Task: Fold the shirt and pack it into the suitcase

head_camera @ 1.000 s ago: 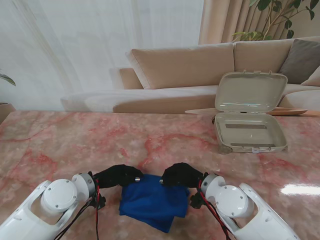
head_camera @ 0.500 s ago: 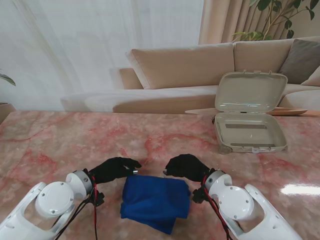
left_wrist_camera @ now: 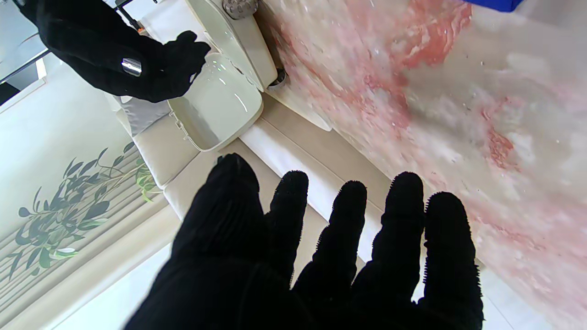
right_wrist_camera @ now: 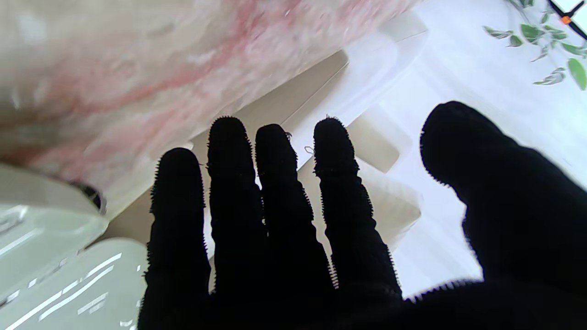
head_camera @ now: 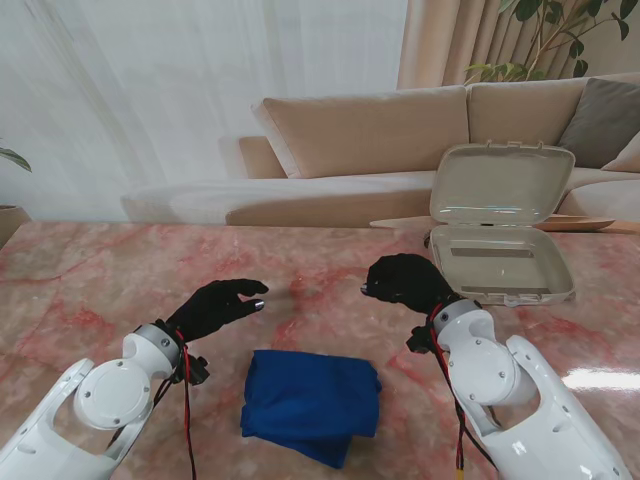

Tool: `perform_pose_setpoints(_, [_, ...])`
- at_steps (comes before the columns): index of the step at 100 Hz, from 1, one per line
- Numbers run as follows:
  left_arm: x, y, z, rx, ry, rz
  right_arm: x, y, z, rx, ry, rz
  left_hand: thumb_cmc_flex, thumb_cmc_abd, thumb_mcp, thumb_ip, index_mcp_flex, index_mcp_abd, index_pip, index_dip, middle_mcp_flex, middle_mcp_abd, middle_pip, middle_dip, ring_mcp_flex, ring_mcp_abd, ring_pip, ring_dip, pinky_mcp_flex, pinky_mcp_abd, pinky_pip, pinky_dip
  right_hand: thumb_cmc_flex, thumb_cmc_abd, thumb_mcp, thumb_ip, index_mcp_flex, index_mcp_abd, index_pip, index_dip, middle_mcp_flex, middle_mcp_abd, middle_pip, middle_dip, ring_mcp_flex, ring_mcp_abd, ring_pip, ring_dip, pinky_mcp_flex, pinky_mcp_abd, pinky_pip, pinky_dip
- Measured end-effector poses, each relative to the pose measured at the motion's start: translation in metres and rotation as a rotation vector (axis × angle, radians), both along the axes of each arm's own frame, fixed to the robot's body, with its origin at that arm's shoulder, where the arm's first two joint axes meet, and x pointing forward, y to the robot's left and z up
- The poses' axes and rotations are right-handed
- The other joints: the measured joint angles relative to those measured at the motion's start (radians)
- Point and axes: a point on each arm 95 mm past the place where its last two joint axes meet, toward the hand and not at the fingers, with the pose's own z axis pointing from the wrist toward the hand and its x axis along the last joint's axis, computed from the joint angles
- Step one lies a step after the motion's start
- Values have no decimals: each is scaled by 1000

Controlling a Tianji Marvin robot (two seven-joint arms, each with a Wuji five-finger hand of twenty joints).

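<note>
The shirt lies nearer to me, the suitcase far right.

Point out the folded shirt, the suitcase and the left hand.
folded shirt (head_camera: 312,398), stand view, middle of the blue cloth.
suitcase (head_camera: 500,292), stand view, front wall of the open tray.
left hand (head_camera: 215,306), stand view, back of the black glove.

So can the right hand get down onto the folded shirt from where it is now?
Probably yes. The right hand is open, holds nothing and hovers farther from me than the blue shirt. Only bare table lies between them. The left hand is off to the left, clear of the path.
</note>
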Motion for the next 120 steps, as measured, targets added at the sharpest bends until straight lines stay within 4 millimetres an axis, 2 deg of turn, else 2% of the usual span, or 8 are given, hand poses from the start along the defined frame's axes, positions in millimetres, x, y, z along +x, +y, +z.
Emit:
perform_pose_setpoints(20, [6,4,-3,-8,-17,35,18,-19,9,-104,-50,-47,0,0,0,0,1,0,0,0,0,0,0,0,0,0,0,0,0,0,0,0,4,-90,41,0,-71,6,-33,2,-94,-3,3,-3,-54,-41,-9,-2,-19,-42,-2,0])
perform_pose_setpoints(31, [6,5,-6,-10,-15,44,32,-32,9,-171,-62,-74,0,0,0,0,3,0,6,0,0,-1,0,0,0,0,0,0,0,0,0,0,18,-153,65,0,-108,9,-52,2,-154,-15,10,-16,-106,-69,-38,-36,-47,-64,-29,0])
perform_pose_setpoints(33, [6,6,-6,-10,-16,45,34,-34,8,-177,-60,-77,0,0,0,0,3,0,6,0,0,-1,0,0,1,0,0,0,0,0,0,0,18,-163,72,-18,-119,9,-51,2,-165,-17,10,-24,-125,-72,-45,-37,-53,-67,-35,0])
perform_pose_setpoints(42, [6,8,-7,-9,-17,52,45,-46,4,-207,-40,-82,0,0,0,0,3,0,6,0,0,-1,0,0,1,0,0,0,0,0,0,0,18,-200,90,-32,-154,10,-74,0,-212,-26,11,-36,-179,-81,-73,-62,-84,-87,-70,-10])
perform_pose_setpoints(55, [5,11,-11,-4,-15,66,55,-63,-5,-264,-11,-72,0,0,0,0,3,0,6,0,0,-1,0,0,1,0,0,0,0,0,0,0,18,-222,101,-33,-193,15,-114,-15,-296,-28,11,-49,-277,-102,-115,-87,-135,-113,-115,-23])
perform_pose_setpoints(71, [6,15,-15,9,-15,86,62,-80,-14,-343,-1,-93,0,0,0,0,3,0,6,0,0,-1,0,0,1,0,0,0,0,0,0,0,14,-247,113,-64,-230,25,-136,-28,-372,-31,-6,-64,-379,-116,-144,-137,-186,-140,-160,-24])
perform_pose_setpoints(79, [6,17,-17,13,-15,94,65,-88,-17,-379,7,-102,0,0,0,0,3,0,6,0,0,-2,0,0,1,0,0,-1,0,0,0,0,13,-253,119,-64,-243,26,-139,-36,-405,-36,-2,-75,-418,-125,-147,-152,-205,-152,-179,-34])
perform_pose_setpoints(120, [12,20,-21,24,-4,115,80,-124,-34,-444,118,-137,0,0,0,0,3,0,6,0,0,-2,0,0,1,0,0,-1,0,1,0,0,-2,-275,137,-65,-265,26,-150,-36,-431,-39,-13,-87,-459,-136,-148,-177,-226,-177,-216,-35])
